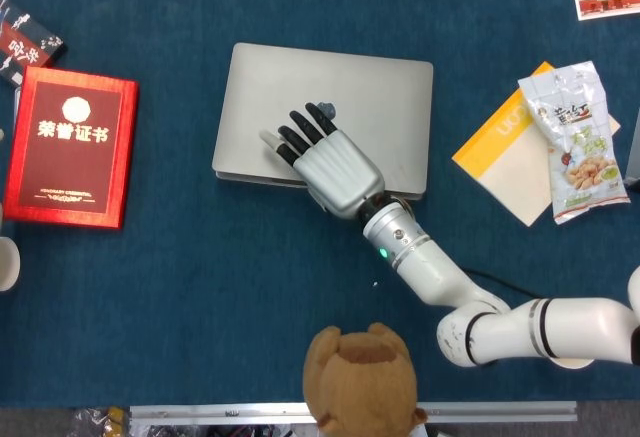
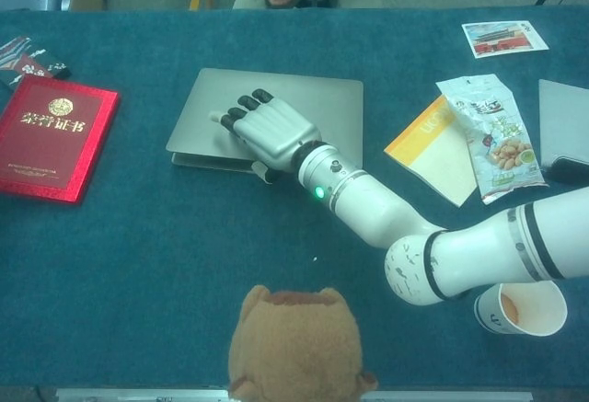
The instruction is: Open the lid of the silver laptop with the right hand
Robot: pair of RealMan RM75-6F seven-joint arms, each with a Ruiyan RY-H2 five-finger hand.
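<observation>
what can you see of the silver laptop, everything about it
The flat rectangular silver laptop, matte metal by its look, lies on the dark blue cloth-covered table, turned slightly askew. Its lid looks barely lifted: a thin seam shows along the near edge. The right hand rests on top, fingers spread toward the middle, thumb at the near edge.
</observation>
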